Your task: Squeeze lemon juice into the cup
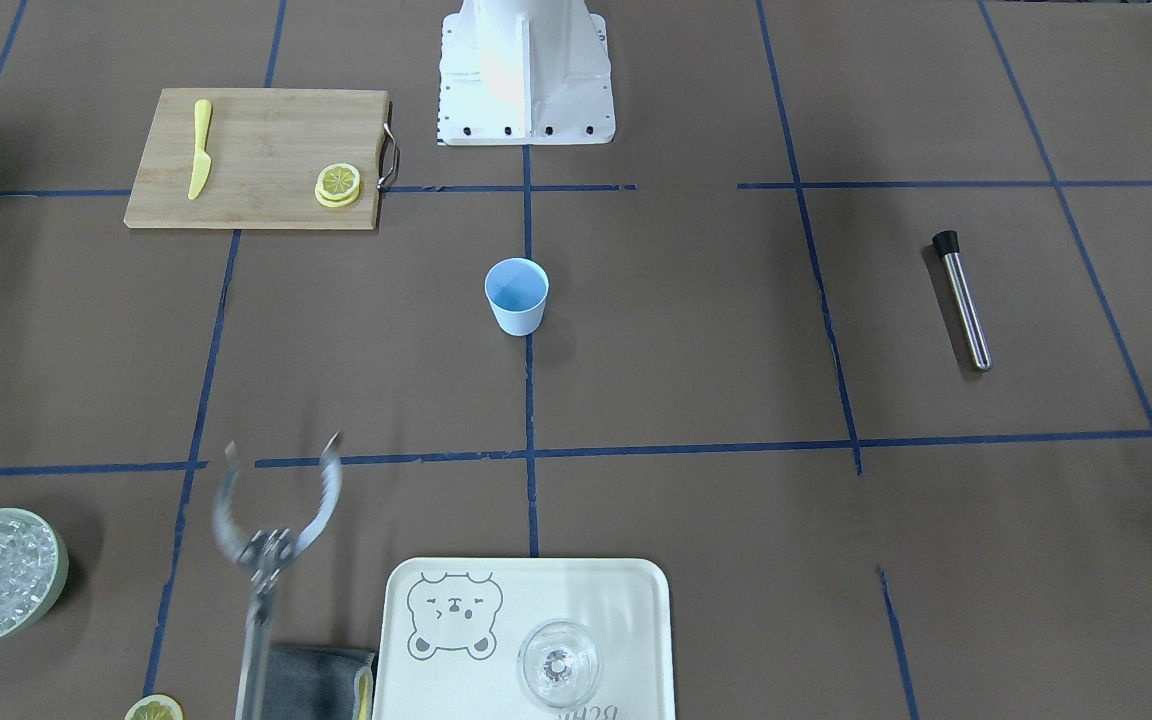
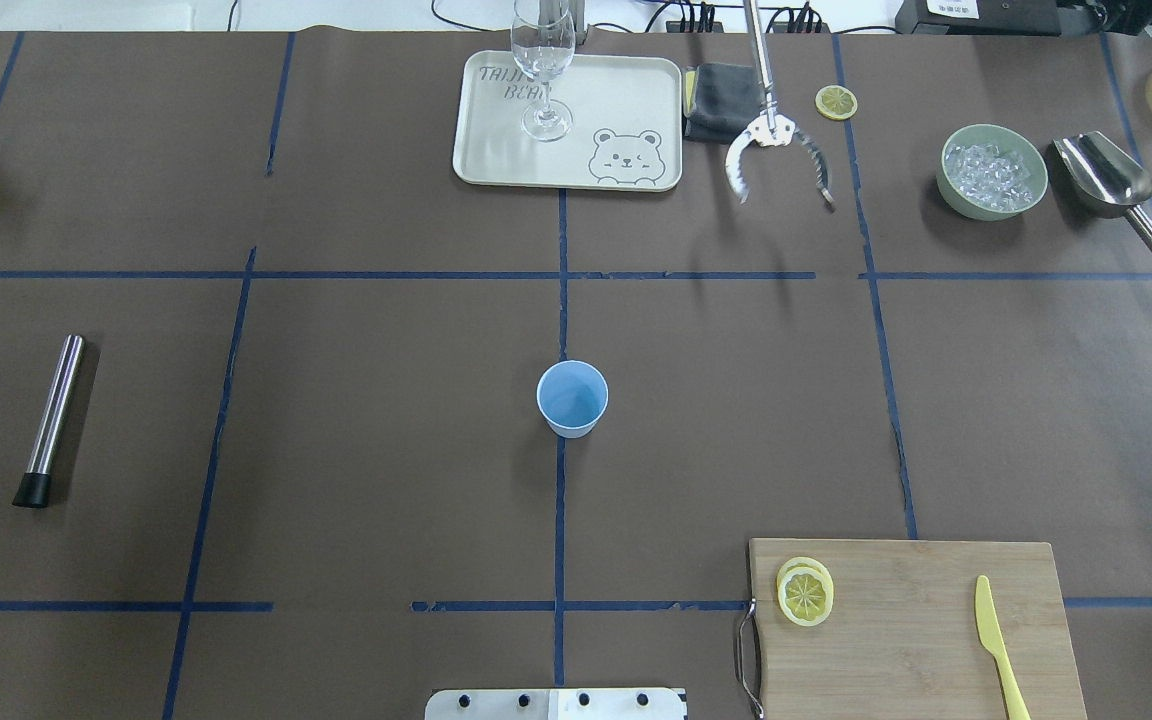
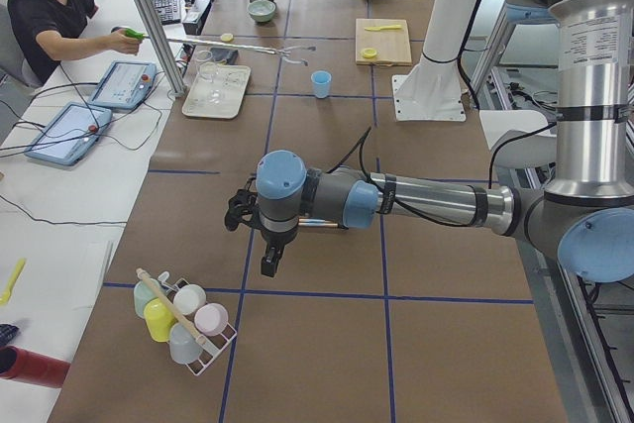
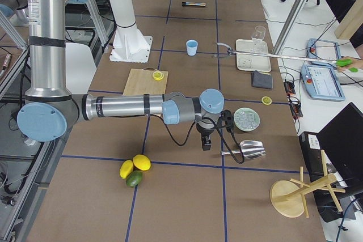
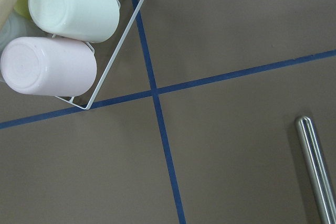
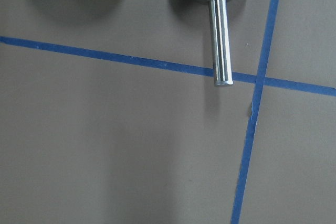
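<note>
Lemon [image 2: 804, 595] on cutting board [image 2: 916, 630], well apart from right fingers [image 4: 205, 143]

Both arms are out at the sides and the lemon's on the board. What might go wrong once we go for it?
1. The lemon slices lie stacked flat on the cutting board, beside its metal handle; the right claw may lift two or strike the handle.
2. An operator's long grabber reaches in near the tray; a swinging arm might hit it.

The cup [image 2: 572, 398] is standing in the table's [image 2: 366, 420] middle; the lemon [image 2: 804, 597] and knife [image 2: 996, 645] are lying on the board [image 2: 911, 640].
</note>
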Tool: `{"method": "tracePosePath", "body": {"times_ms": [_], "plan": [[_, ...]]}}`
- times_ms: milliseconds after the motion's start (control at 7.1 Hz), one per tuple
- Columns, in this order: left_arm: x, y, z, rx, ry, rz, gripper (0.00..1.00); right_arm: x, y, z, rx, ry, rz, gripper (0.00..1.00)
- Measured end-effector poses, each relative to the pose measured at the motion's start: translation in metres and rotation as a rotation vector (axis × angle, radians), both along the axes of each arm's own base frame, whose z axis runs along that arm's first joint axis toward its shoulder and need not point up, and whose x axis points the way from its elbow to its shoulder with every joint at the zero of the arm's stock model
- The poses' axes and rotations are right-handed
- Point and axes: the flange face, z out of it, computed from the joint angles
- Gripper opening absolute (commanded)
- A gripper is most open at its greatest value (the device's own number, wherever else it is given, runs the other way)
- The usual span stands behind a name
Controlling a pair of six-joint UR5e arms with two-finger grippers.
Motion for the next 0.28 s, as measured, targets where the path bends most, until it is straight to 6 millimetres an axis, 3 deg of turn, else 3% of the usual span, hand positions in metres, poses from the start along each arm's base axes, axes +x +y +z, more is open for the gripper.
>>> {"method": "tracePosePath", "body": {"times_ms": [282], "plan": [[0.0003,-0.0002,0.0009,0.0,0.0,0.001,1.0,0.0011,0.0008,0.0038,0.0,0.007,-0.002,1.0]]}}
